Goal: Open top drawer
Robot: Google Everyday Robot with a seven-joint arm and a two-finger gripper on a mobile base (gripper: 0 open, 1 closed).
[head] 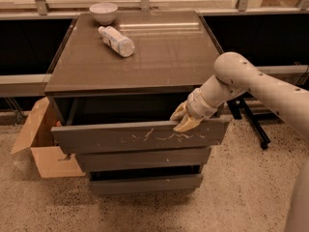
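Note:
The top drawer (135,138) is a wide dark grey-brown front with pale scratch marks, pulled out from the cabinet so a dark gap shows behind it. My gripper (183,119) sits at the drawer's top edge, right of centre, with its pale fingers hooked over the rim. My cream arm reaches in from the right.
Two narrower drawer fronts (145,158) sit below. A white bowl (103,12) and a lying plastic bottle (116,40) rest on the cabinet top (159,57). An open cardboard box (41,144) stands on the floor at the left. A black stand leg (253,124) is at the right.

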